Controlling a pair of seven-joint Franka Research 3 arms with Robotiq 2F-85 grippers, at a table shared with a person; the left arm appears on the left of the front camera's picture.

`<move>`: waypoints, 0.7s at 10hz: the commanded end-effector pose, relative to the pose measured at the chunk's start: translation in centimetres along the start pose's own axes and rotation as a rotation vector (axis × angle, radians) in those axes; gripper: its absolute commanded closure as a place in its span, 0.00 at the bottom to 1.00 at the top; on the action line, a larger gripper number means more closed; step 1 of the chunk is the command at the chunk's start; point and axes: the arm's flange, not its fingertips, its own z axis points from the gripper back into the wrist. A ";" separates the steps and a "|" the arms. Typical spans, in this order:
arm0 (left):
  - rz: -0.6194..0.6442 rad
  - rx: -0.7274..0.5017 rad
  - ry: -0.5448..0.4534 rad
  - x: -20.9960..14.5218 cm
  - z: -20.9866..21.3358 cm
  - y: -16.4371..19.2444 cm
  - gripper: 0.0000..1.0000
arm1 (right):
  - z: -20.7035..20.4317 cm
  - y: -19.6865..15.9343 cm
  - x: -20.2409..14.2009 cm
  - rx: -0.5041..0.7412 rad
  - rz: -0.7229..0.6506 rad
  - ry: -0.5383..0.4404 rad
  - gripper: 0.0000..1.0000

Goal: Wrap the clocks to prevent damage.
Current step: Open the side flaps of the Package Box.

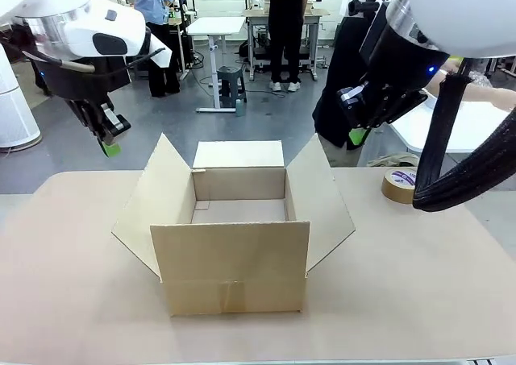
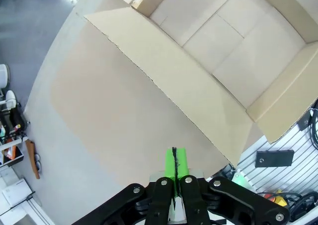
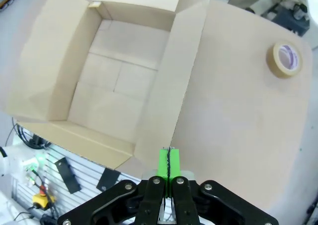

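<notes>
— Nearest, the open brown cardboard box point(image 1: 230, 268) is seen on the tan table point(image 1: 72, 300), its four flaps spread outward. Where are the clocks to be found?
— That cannot be told; the box floor is seen bare. A beige roll of tape point(image 1: 399, 185) is laid flat on the table to the right of the box, well apart from it.
— And how are the grippers set?
— Both are held high above the table. The left gripper point(image 1: 110, 147) is hung beyond the left flap, and the right gripper point(image 1: 357, 137) above the right flap. On each, the green pads are pressed together with nothing between them.
— What is judged to be the step in hand?
— Standing by, most likely, until a clock and some wrapping are handed over. For that to be done well, the jaws should be parted before anything is reached for, the upright flaps should be steered around, and a clock should be taken by its rim, not by its face
</notes>
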 end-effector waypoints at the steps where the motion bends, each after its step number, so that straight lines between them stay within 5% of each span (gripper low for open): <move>1: 0.021 0.036 0.006 -0.1 0.2 -0.3 1.00 | 0.6 0.0 -0.3 -0.004 -0.015 -0.006 1.00; 4: 0.003 0.004 0.000 0.0 0.1 -0.1 1.00 | 0.4 0.0 -0.1 -0.001 -0.004 -0.008 0.99; 7: 0.213 -0.057 -0.013 2.9 -2.9 -3.5 1.00 | -5.2 4.7 0.3 -0.085 -0.135 0.028 0.99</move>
